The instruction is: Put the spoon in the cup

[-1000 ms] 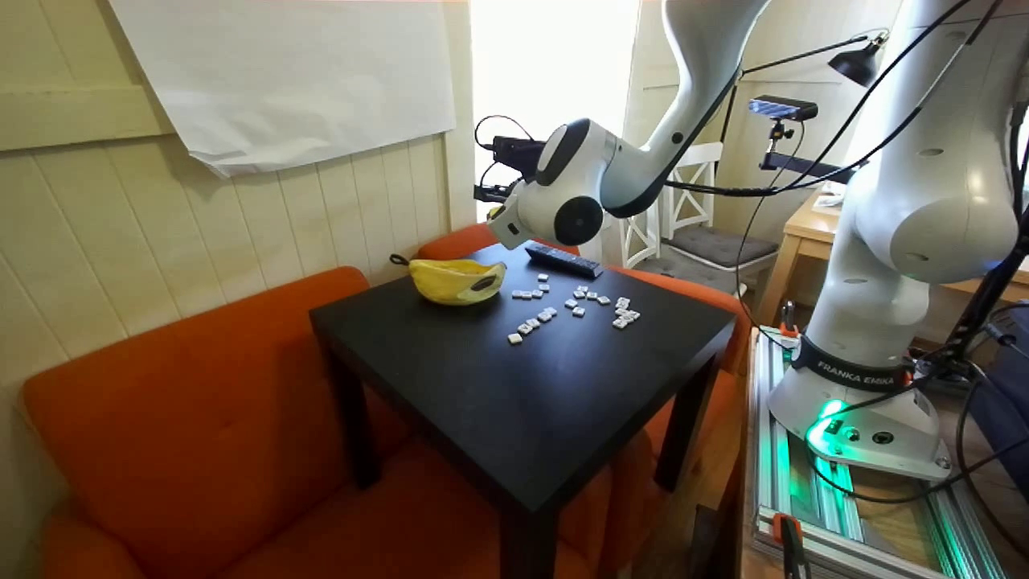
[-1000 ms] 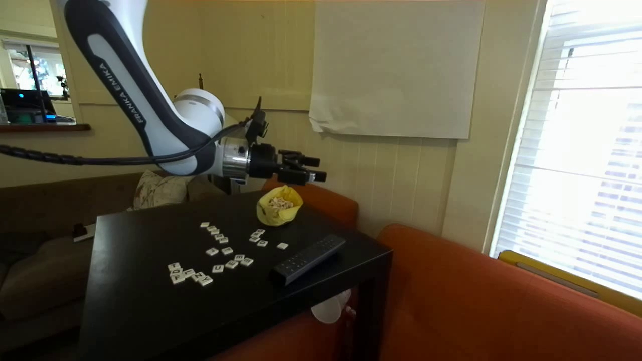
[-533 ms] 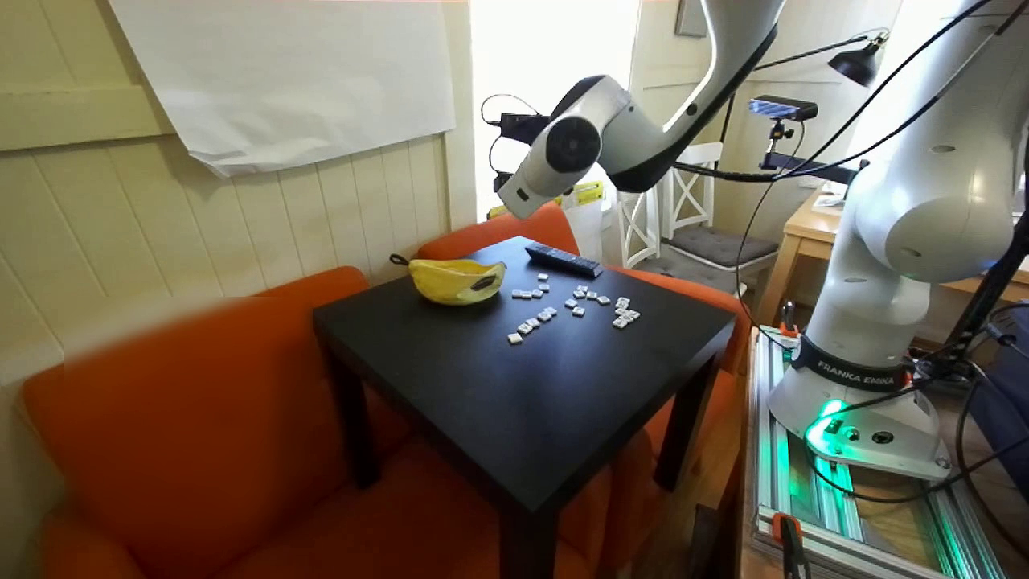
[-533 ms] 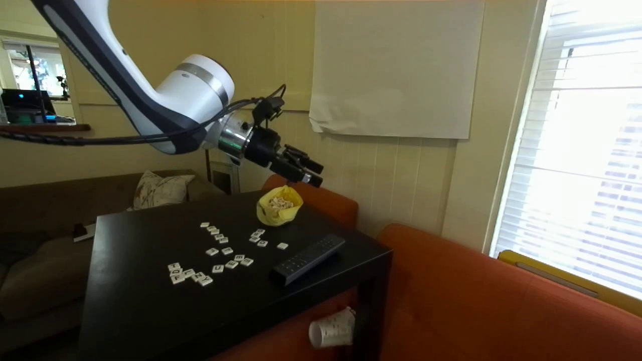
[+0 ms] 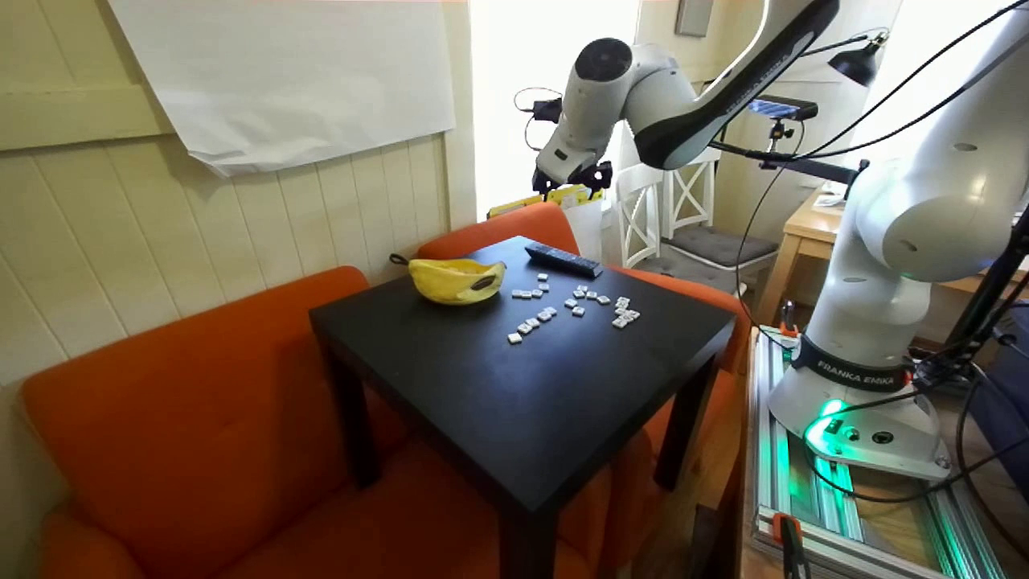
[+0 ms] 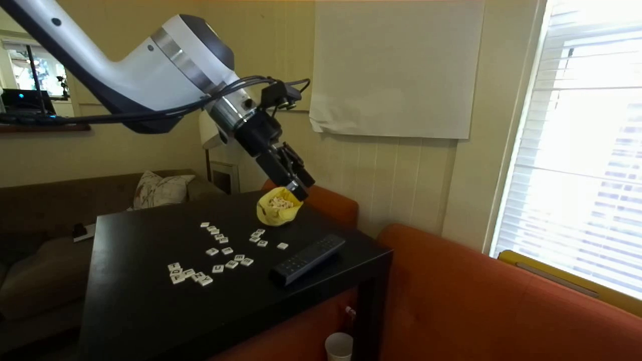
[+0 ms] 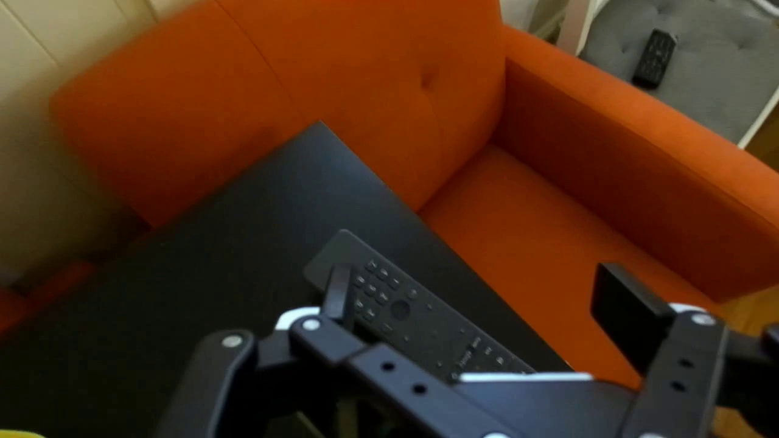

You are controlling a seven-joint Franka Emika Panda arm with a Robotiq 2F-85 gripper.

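Pincer [image 7: 481, 298] up in the air, slanted downward, its two fingers [image 7: 627, 311] standing wide apart. Past one of them in the wrist view, and partly hidden by it, a black remote [image 7: 426, 322] lies flat on the dark desk [image 5: 482, 402], close to the edge. The arm [image 5: 667, 96] reaches in from above, with a small black camera [image 6: 280, 94] fixed by the wrist.

Near the remote, white letter tiles [image 6: 217, 268] lie in short rows and small clusters, several with dark letters showing. Farther off stands a yellow banana-shaped bowl [image 6: 275, 218], filled with small pale pieces [image 6: 280, 202]; in an exterior view the pincer's tips overlap its rim along the line of sight.

Lower than the desktop, in an exterior view, is the pale cup [image 6: 339, 347], mouth upward, just beside a leg [image 6: 371, 316] of the desk as seen from there. Its lower part runs out of the view, so what it rests on cannot be told. A small whitish thing [image 6: 350, 312] just above it is too small to make out.

Orange seating [image 5: 185, 418] stands beside the desk. Beyond it, in the wrist view, a second remote [image 7: 654, 59] lies on a grey cushion [image 7: 724, 79]. A white sheet [image 6: 396, 70] hangs on the panelled wall [image 5: 321, 209], near a bright window [image 6: 572, 150]. Farther back, a patterned pillow [image 6: 163, 189] lies on a brown couch [image 6: 60, 205].
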